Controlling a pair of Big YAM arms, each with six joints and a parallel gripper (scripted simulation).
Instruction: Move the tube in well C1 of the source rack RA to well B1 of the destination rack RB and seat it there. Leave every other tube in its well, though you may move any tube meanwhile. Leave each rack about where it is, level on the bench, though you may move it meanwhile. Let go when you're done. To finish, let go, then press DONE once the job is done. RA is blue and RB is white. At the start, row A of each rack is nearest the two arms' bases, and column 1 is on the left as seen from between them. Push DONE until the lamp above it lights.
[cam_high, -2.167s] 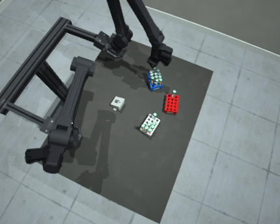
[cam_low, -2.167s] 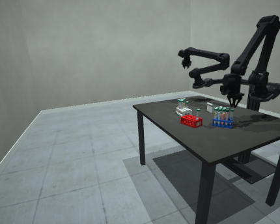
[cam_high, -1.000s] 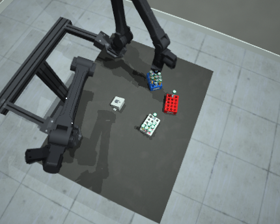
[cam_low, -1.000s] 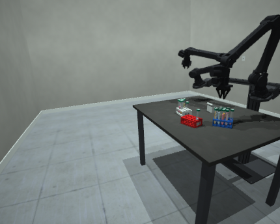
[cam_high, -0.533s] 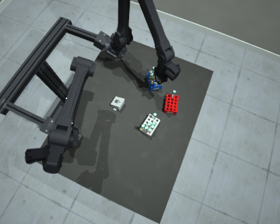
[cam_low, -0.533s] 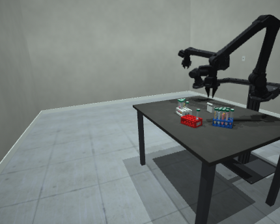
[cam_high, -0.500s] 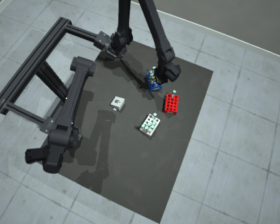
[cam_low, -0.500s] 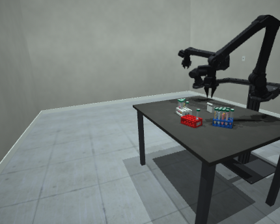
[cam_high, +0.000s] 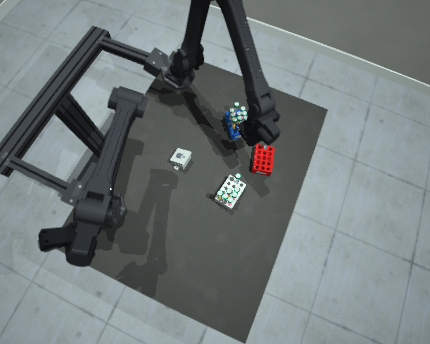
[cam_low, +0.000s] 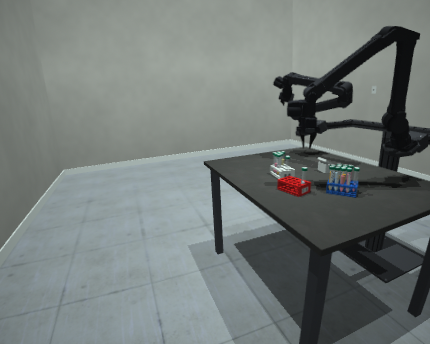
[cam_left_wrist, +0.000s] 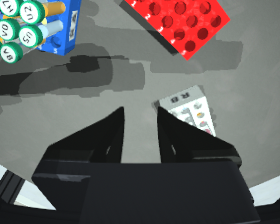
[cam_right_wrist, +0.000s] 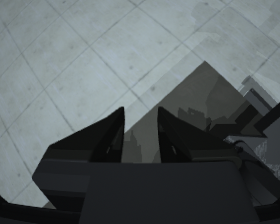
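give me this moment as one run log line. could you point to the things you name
left gripper (cam_low: 308, 148) (cam_left_wrist: 141, 111): part-open, nothing held | right gripper (cam_right_wrist: 141, 111): part-open, nothing held | red rack (cam_high: 263, 160) (cam_low: 294, 186) (cam_left_wrist: 187, 22): upright | lamp: cannot tell

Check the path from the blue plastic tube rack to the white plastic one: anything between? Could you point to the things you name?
Nothing visible stands between blue rack (cam_high: 234, 135) (cam_low: 342, 193) (cam_left_wrist: 65, 46) and white rack (cam_high: 242, 190) (cam_low: 284, 175) (cam_left_wrist: 180, 96). Red rack (cam_high: 262, 173) (cam_low: 294, 186) (cam_left_wrist: 190, 34) sits beside that line.
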